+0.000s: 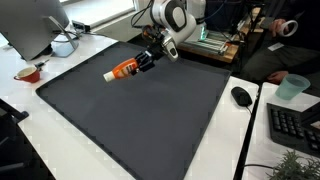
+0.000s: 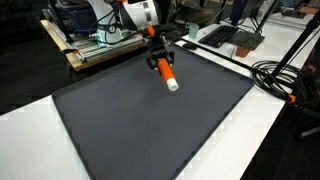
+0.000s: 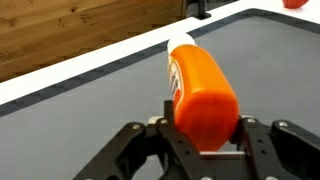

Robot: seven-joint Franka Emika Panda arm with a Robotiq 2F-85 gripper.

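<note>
The orange bottle was pinched at its bottom end by the gripper. The fingers were pressed against its two sides. The bottle was held about level, with its white cap pointed away from the wrist.

In both exterior views it was found over the dark mat, on the robot's side, about midway between the mat's corners and well in from the mat's edge there. It was kept clear above the mat. The red mug and the mouse were left well apart from it, on the white border of the worktop.

The step in hand was judged to be the holding one: the grasp was already made and the bottle was not released. Because only one end was gripped, a firm pinch would be called for in any next move, or the capped end may sag. If it were set down, the round body should be fully borne by the mat before the fingers are spread, since it may roll towards the edge.
</note>
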